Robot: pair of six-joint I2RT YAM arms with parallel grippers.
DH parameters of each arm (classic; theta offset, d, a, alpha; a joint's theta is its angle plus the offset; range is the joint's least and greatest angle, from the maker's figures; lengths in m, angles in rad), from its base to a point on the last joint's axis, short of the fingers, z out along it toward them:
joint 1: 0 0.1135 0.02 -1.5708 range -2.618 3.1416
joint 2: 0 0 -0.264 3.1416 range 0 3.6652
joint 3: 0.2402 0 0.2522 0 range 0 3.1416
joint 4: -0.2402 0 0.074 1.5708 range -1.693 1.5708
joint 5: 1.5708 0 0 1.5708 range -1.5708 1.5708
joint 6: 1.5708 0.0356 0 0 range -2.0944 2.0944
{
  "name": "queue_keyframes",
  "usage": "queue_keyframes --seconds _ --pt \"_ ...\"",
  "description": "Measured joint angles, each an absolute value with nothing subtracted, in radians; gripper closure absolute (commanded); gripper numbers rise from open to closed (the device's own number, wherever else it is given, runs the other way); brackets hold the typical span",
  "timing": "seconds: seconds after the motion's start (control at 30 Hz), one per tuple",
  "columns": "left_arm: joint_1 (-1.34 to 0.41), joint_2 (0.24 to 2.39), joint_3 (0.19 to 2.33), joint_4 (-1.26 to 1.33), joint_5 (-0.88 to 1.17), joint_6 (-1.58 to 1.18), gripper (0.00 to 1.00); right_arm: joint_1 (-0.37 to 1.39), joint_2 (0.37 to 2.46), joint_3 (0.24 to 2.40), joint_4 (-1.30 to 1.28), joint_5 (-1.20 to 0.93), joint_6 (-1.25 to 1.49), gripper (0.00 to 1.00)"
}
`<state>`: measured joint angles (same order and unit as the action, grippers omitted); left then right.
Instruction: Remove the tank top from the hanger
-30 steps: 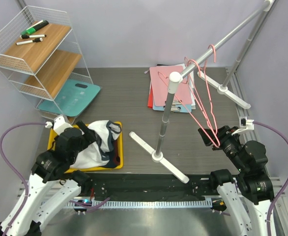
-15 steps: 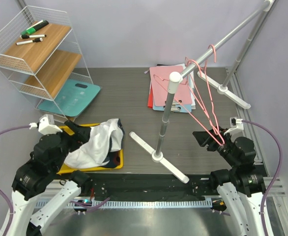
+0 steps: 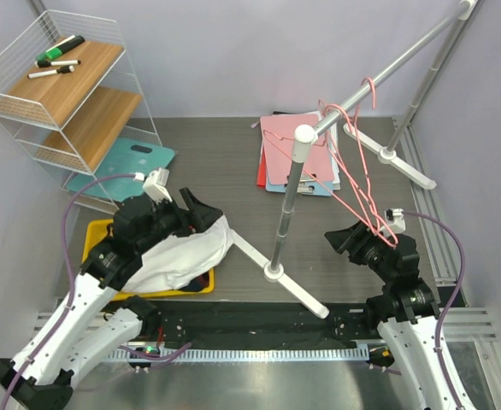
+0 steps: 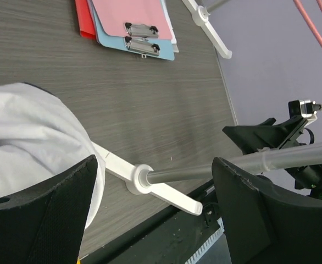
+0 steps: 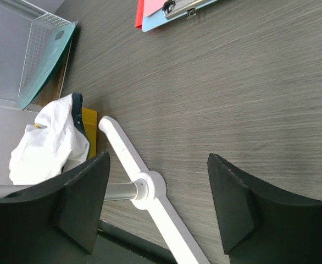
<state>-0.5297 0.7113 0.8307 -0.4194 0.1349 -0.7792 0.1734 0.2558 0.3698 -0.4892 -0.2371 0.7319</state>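
Left gripper [image 3: 201,209] swung in toward centre since the last frame; right gripper [image 3: 343,241] moved down by the pink hangers [image 3: 357,175]. Both sets of jaws were spread wide with nothing between them. Tank top [image 3: 182,256] was off the hangers, heaped at 8 o'clock just beside the left fingers [image 4: 40,214], spilling over the yellow tray [image 3: 95,232] onto the dark wood-grain table [image 3: 208,162]. Clipboards [image 3: 295,152] sat at 12 and the wire shelf [image 3: 62,94] at 10. Walls were lilac.

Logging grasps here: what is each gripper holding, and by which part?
Nothing is held. Left gripper and right gripper are open and empty; the tank top only bunches beside the left one's finger.
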Motion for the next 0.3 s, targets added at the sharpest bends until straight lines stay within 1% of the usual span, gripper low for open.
queue_keyframes --seconds 0.03,0.1,0.3 --pt "-0.530 0.694 0.799 -0.403 0.141 -0.784 0.15 0.173 0.255 0.360 -0.475 -0.234 0.738 0.10" --pt "-0.530 0.649 0.728 -0.347 0.151 -0.795 0.15 0.173 0.253 0.340 -0.428 -0.214 0.752 0.04" --pt "-0.530 0.620 0.623 -0.199 0.166 -0.803 0.14 0.173 0.258 0.208 -0.280 -0.145 0.797 0.00"
